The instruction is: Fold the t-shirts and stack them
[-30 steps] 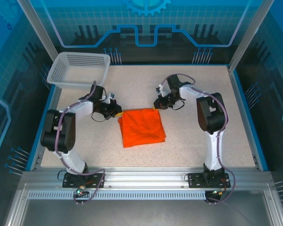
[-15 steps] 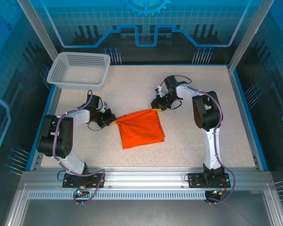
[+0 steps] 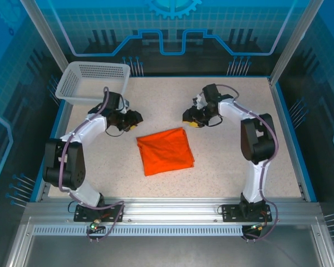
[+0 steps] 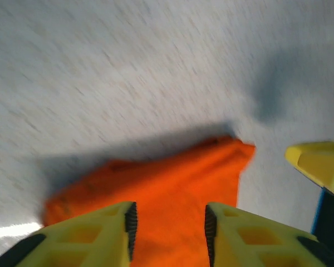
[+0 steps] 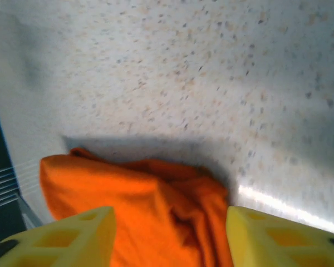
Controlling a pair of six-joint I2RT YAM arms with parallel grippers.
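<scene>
The bright orange t-shirt [image 3: 165,150] lies folded into a rough square in the middle of the table. My left gripper [image 3: 134,118] hovers just beyond its far left corner, open, with nothing between the fingers. In the left wrist view the left gripper [image 4: 170,214] frames the t-shirt [image 4: 172,178] from above. My right gripper [image 3: 190,120] hangs open past the far right corner. The right wrist view shows the right gripper [image 5: 170,222] spread wide over the t-shirt's [image 5: 139,194] rumpled edge.
A white mesh basket [image 3: 89,94] stands at the table's far left corner, behind the left arm. Speckled tabletop [image 3: 228,161] lies bare to the right and in front of the shirt. A yellow finger of the right gripper [image 4: 317,164] shows in the left wrist view.
Both grippers held the shirt's far corners half a second ago. They have let go, opened and drawn back toward the far side. The shirt has settled flat.
</scene>
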